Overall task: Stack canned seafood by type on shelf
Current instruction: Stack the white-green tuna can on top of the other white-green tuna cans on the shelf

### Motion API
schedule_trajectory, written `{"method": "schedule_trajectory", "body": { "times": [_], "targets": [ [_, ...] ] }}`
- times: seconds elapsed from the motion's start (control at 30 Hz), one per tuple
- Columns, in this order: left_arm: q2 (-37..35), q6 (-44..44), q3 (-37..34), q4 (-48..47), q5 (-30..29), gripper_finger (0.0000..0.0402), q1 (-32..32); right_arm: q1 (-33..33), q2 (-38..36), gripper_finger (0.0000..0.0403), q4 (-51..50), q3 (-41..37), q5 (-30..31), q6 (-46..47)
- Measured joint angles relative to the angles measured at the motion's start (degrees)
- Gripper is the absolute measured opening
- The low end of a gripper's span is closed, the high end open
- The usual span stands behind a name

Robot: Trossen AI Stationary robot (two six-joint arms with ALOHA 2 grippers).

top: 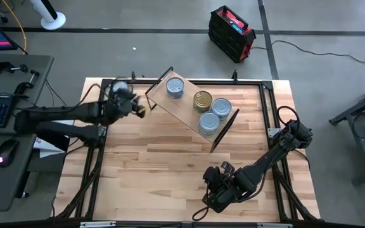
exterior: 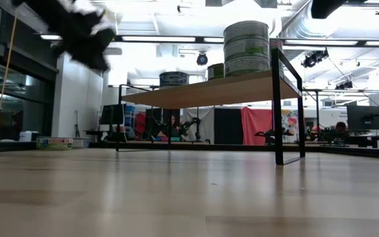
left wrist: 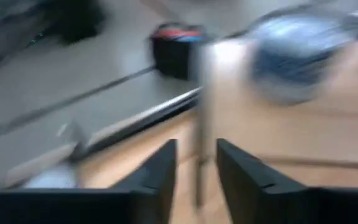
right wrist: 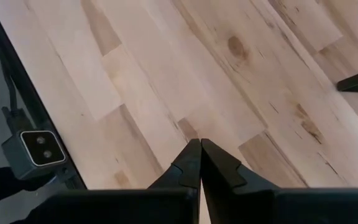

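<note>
Left pincer [top: 142,110] hovers off the shelf's [top: 184,108] near-left end, empty.

Its fingers stand narrowly parted. Four tin stacks sit on the shelf: silver-blue [top: 175,87], gold [top: 202,101], two more silver-blue [top: 220,107]. Approach low and slow; don't nudge the shelf legs. Right pincer [top: 213,197] rests closed, well away over the counter [top: 157,171].

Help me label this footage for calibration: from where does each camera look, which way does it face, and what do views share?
High view: overhead, straight down on the table, shelf, both arms.
Low view: table height, level toward the shelf; one blurred arm at top.
Left wrist view: past the left end effector, open, toward the shelf's edge and a blue-topped can.
Right wrist view: down on bare table past the right end effector, shut.
Shared: high and low both show the shelf's cans.
</note>
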Motion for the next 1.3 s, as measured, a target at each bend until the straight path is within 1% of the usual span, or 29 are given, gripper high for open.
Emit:
{"method": "schedule_trajectory", "body": {
  "times": [0.1, 0.13, 0.2, 0.27, 0.33, 0.5, 0.6, 0.77, 0.93, 1.1, 1.2, 1.3],
  "targets": [
    [-3.9, -14.4, -6.7, -1.3, -5.5, 0.0027, 0.9, 0.0, 0.0, 0.0000, -0.1, 0.0, 0.0, 0.0],
    [-4.1, -18.4, -8.1, -1.2, -7.1, 0.0014, 1.8, 0.0, 0.0, 0.0000, -0.1, 0.0, 0.0, 0.0],
    [-3.1, -23.7, -10.8, -1.7, -8.0, 0.0004, 4.6, 0.0, 0.0, 0.0000, -0.1, 0.0, 0.0, 0.0],
    [-0.4, -26.1, -12.6, -1.4, -7.7, 0.0001, 8.1, -0.2, 0.0, 0.0000, -0.1, 0.0, 0.0, 0.0],
    [2.3, -26.3, -13.2, -1.7, -7.6, 0.0000, 12.0, -0.4, 0.0, 0.0000, -0.1, 0.0, 0.0, 0.0],
    [8.7, -22.3, -13.0, 1.3, -7.6, 0.0000, 20.7, -0.8, 0.0, 0.0000, 0.0, 0.0, 0.0, 0.0],
    [12.3, -22.3, -13.1, 1.8, -6.1, 0.0000, 24.4, -0.9, 0.0, 0.0000, 0.1, 0.0, 0.0, 0.0],
    [17.7, -22.9, -13.1, 1.8, -3.2, 0.0000, 28.4, -0.9, 0.0, 0.0000, 0.1, 0.0, 0.0, 0.2],
    [21.1, -26.0, -13.1, 1.5, 1.8, 0.0000, 30.2, -0.9, 0.0, 0.0000, 0.1, 0.0, 0.0, 0.2],
    [24.2, -29.0, -13.0, -0.2, 5.0, 0.0000, 30.1, -0.9, 0.0, 0.0000, 0.1, 0.0, 0.0, 0.2],
    [24.4, -29.9, -12.9, -1.6, 5.8, 0.0000, 29.1, -0.7, 0.0, 0.0000, 0.1, 0.0, 0.0, 0.2],
    [24.0, -29.7, -12.8, -3.7, 7.5, 0.0000, 26.2, -0.5, 0.0, 0.0000, 0.1, 0.0, 0.3, 0.0]
  ]
}}
